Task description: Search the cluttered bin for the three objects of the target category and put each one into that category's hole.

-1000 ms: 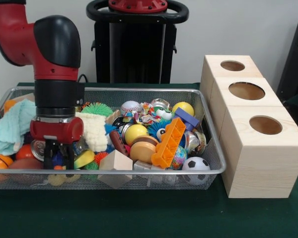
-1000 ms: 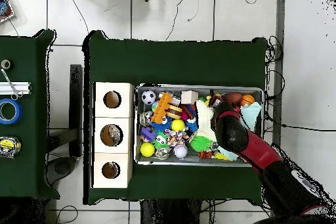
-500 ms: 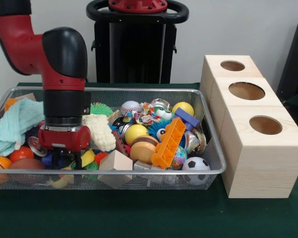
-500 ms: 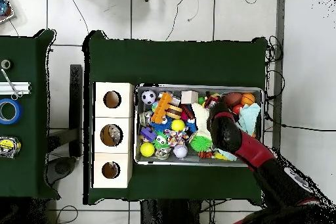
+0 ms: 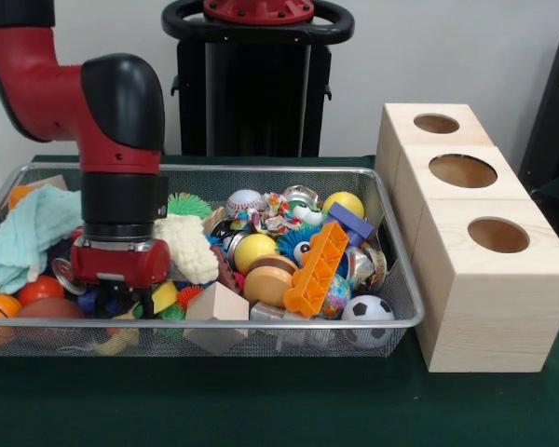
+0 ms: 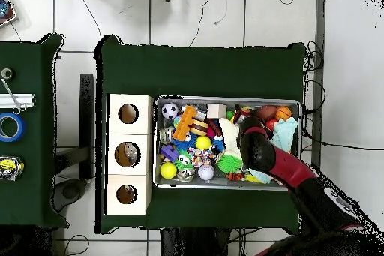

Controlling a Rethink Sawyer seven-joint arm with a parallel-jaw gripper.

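Reaching into your wire-mesh bin (image 5: pixel 391 307), gripper (image 5: pixel 121 303) sat buried among toys; finger state untellable; fluffy cream cloth (image 5: pixel 186 247) lay just beside.

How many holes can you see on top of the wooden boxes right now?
3: the nearest hole, the middle hole and the farthest hole, one in each wooden box, in a row beside the wire bin. None seem hidden.

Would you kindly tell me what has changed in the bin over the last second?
The arm slid across the wire bin toward the wooden boxes and sank lower, so its gripper is now buried among the toys; whether it holds anything cannot be seen. The white cloth beside it was nudged slightly. The orange block, soccer ball and boxes stayed put.
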